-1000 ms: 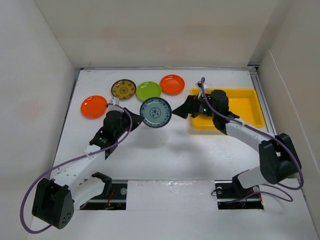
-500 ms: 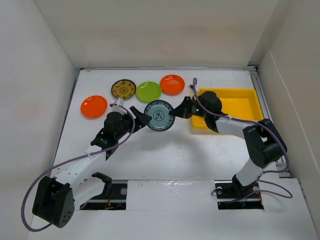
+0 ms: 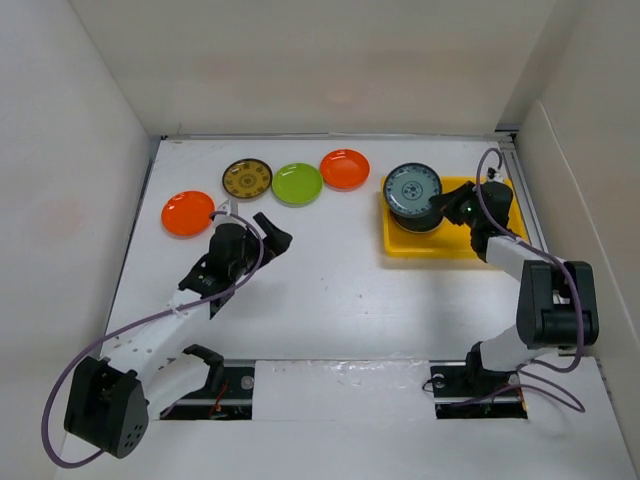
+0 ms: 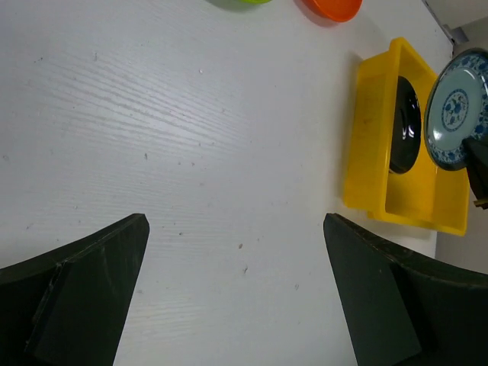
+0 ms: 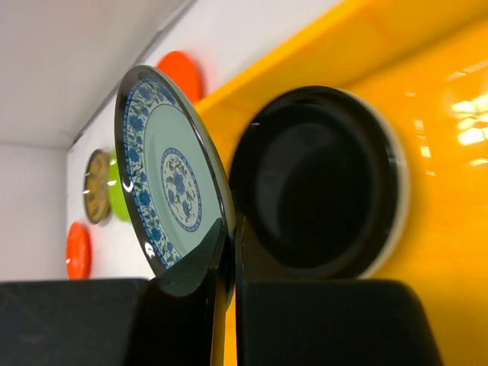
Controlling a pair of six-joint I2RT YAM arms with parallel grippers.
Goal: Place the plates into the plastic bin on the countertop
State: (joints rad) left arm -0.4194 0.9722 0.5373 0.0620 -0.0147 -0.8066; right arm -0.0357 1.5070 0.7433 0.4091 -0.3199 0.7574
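Top external view, from the left: an orange plate (image 3: 187, 213) lies flat on the white surface (image 3: 330, 290). Just beside it my left fingers (image 3: 272, 231) stand spread wide, holding nothing. Behind them sit a gold-patterned dark plate (image 3: 247, 179), a lime green plate (image 3: 298, 184) and a second orange plate (image 3: 345, 169) in a row.

Further right, the teal patterned plate (image 3: 412, 190) hangs over the left end of the yellow bin (image 3: 500, 240). It is tipped up on edge above a black plate (image 5: 320, 183) that already lies inside. My right fingers (image 3: 445, 207) are pinched narrow on its lower rim.

I judge these plates light, rigid and glazed, so they are slick under my pads and liable to chip if dropped onto the black one. The raised rim looks like the only place to take hold. A plate lying flat on the surface gives me just that thin lip to get one finger under. Held by one point on the edge, this plate could swivel, so I would lower it close before releasing.
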